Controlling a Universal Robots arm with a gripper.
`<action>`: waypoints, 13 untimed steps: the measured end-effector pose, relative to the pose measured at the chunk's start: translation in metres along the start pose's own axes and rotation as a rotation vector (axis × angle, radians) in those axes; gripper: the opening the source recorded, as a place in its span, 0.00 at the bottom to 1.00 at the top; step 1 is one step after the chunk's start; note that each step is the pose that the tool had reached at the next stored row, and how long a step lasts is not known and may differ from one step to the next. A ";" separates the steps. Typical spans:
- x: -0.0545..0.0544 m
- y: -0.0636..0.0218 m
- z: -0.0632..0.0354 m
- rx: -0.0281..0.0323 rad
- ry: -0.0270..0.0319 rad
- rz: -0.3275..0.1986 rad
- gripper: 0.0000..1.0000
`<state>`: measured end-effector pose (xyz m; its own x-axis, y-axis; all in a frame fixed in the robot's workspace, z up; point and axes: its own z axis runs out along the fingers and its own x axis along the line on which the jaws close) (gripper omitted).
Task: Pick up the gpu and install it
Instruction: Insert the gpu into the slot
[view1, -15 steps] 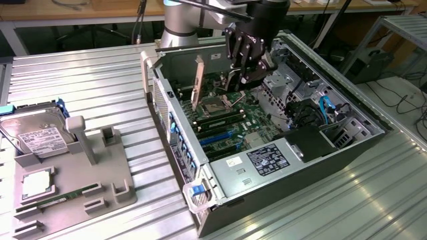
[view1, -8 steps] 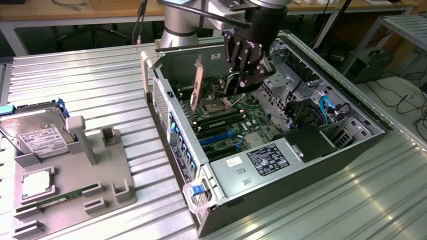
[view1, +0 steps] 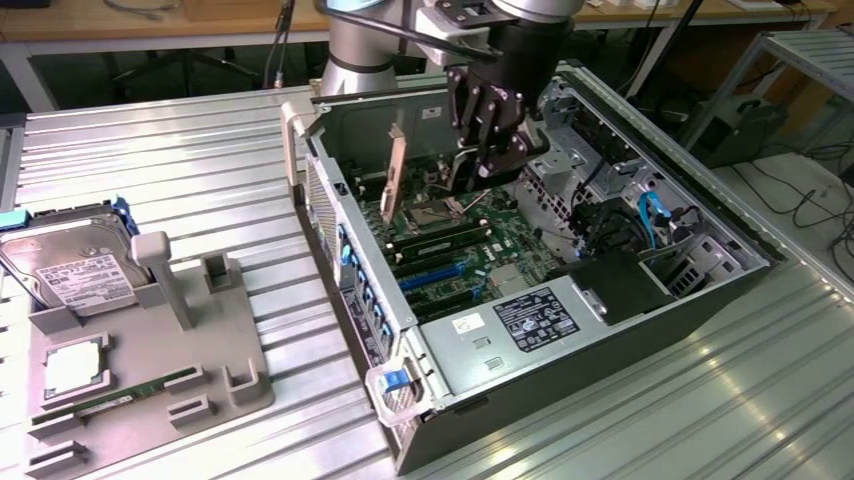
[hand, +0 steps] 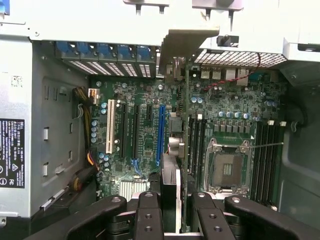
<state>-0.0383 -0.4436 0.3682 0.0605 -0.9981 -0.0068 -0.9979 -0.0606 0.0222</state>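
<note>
The gpu (view1: 424, 185) stands on edge inside the open computer case (view1: 441, 400), its pale bracket toward the case's rear wall. My gripper (view1: 483, 165) reaches down into the case and is shut on the card's other end. In the wrist view the gpu (hand: 172, 165) shows edge-on, green board on one side and black cooler on the other, running from between my black fingers (hand: 150, 215) to the bracket (hand: 187, 45) at the rear slots. It sits over the motherboard between a blue slot (hand: 161, 135) and the memory slots (hand: 197, 145). Whether it is seated I cannot tell.
A grey fixture (view1: 147, 370) on the exterior view's left carries a silver hard drive (view1: 67, 265) and a slim green memory stick (view1: 120, 395). Inside the case are the power supply (view1: 534, 320), the bare CPU socket (hand: 227, 170) and cables (view1: 654, 215).
</note>
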 end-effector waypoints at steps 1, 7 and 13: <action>0.000 0.0000 0.0004 -0.0002 0.0001 0.000 0.28; 0.000 -0.0001 0.0037 -0.0021 -0.0001 0.000 0.28; 0.000 -0.0002 0.0073 -0.0071 -0.0004 0.000 0.28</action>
<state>-0.0383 -0.4435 0.3609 0.0604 -0.9981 -0.0072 -0.9977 -0.0606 0.0293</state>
